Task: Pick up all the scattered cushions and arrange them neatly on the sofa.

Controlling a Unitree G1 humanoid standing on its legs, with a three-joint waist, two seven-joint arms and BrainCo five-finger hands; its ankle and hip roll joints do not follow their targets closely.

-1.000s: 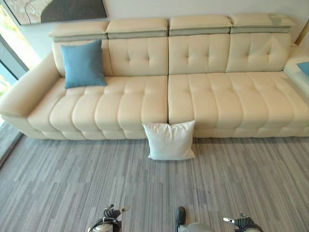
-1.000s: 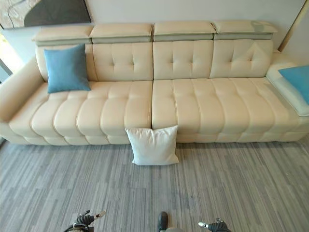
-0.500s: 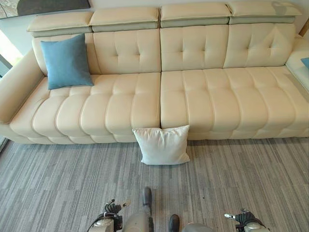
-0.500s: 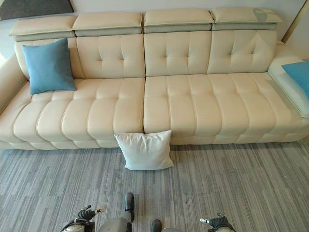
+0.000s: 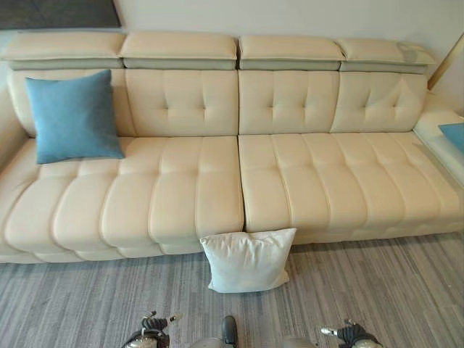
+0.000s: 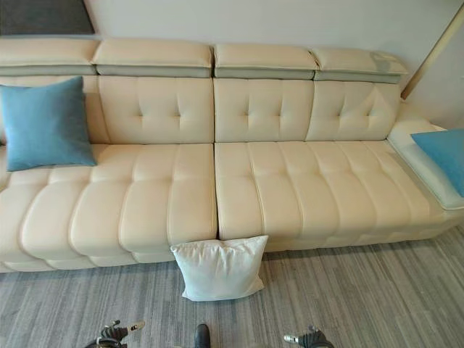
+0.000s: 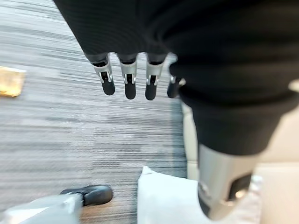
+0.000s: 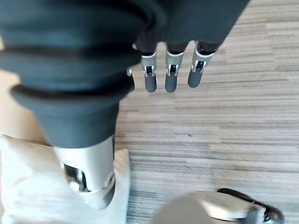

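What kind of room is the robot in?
Probably a living room: a long cream sofa with a blue cushion on it, a white cushion on the grey carpet, and a picture on the wall.

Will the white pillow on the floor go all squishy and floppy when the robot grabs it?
Probably squishy: the white pillow looks puffy, with soft wrinkles and pointed corners. It likely dents under fingers and sags if held by one corner. It seems light for its size, since it stands leaning against the sofa front without slumping. It shouldn't roll.

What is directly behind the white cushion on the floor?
The white cushion leans against the cream sofa's front, below the seam between two seats. It covers the sofa's base there.
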